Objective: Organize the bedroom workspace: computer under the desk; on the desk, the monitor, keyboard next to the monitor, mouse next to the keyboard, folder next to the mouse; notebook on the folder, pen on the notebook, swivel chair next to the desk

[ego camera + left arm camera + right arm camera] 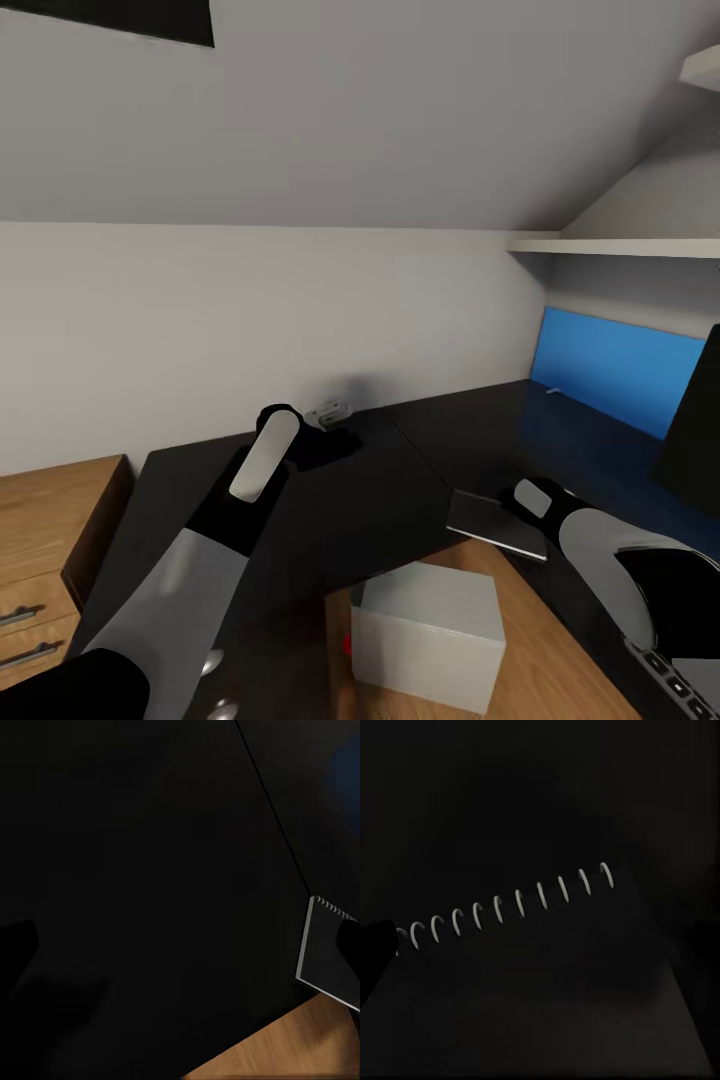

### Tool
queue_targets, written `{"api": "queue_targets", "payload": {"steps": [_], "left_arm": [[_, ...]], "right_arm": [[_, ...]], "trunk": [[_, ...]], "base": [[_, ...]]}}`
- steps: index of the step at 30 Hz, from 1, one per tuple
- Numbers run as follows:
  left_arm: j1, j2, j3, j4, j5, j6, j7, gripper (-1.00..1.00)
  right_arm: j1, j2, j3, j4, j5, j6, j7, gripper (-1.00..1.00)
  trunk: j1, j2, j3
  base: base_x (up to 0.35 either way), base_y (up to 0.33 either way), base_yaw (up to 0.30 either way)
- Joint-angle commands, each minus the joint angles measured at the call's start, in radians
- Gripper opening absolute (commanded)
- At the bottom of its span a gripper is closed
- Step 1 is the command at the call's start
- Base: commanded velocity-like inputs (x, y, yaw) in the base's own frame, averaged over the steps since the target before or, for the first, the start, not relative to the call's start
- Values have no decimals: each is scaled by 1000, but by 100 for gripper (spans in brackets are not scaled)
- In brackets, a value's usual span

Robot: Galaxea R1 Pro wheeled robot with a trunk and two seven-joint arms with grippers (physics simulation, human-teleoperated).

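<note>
- the left gripper (318, 432) hangs over the glossy black desk (340, 520), well to the left of the notebook (495, 522); whether its fingers are spread or pressed together cannot be told.
- the notebook lies flat at the desk's inner front edge, its corner jutting over the edge; the left wrist view shows its spiral-bound side (330, 907).
- the computer (430, 618) stands on the wooden floor below that edge.
- the right gripper (528, 497) sits at the notebook's right end, right against it; its jaws cannot be made out. the right wrist view shows the spiral rings (502, 907) close up.
- the monitor (692, 420) stands at far right.
</note>
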Motion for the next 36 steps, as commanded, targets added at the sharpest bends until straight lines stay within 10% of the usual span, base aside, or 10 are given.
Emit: {"api": "queue_targets", "payload": {"steps": [1,36], "left_arm": [[-1,0,-1,-1,9,1,11,100],[-1,1,1,5,9,1,10,100]], "right_arm": [[1,0,-26,14,-23,11,-7,100],[1,4,-25,13,-21,8,-7,100]], "trunk": [[0,0,-1],[0,0,-1]], "base": [[-47,1,0],[-52,0,0]]}}
